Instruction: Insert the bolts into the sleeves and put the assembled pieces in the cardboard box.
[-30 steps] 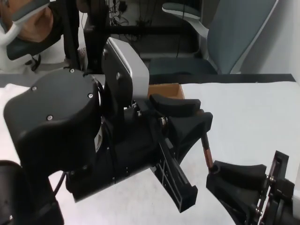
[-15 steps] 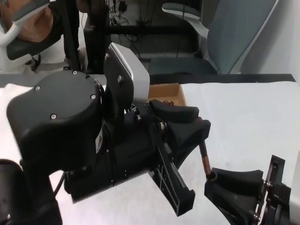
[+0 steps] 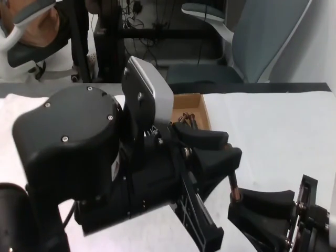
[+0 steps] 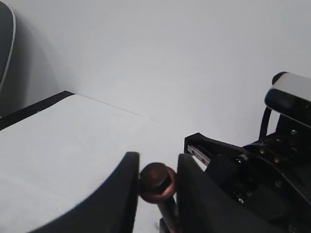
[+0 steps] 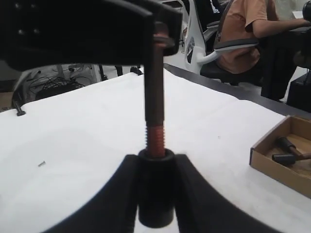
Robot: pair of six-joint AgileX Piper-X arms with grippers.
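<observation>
Progress is seen at the joint. Against a second ago, the left arm (image 3: 68, 152) is shifted a little rightward and lower in the high view. The stretch of bolt (image 5: 154, 92) left bare between the two grippers is shortened, so its threaded end is judged to be sinking into the sleeve (image 5: 155, 167). The bolt is pinched at its head end by the left gripper (image 4: 156, 189) and held upright. The sleeve is clamped between the fingers of the right gripper (image 5: 155, 206) directly below it, above the white-covered bench (image 3: 278, 131). Insertion is judged to be under way but unfinished, since thread and shank are still exposed. With the arm's shift, more of the cardboard box (image 3: 190, 96) is uncovered behind the left gripper, and dark assembled pieces (image 3: 187, 116) are seen lying in it. The box is still partly screened by the left arm's bulk in the high view. A grey chair (image 3: 262, 37) is seen beyond the bench, to the right.
</observation>
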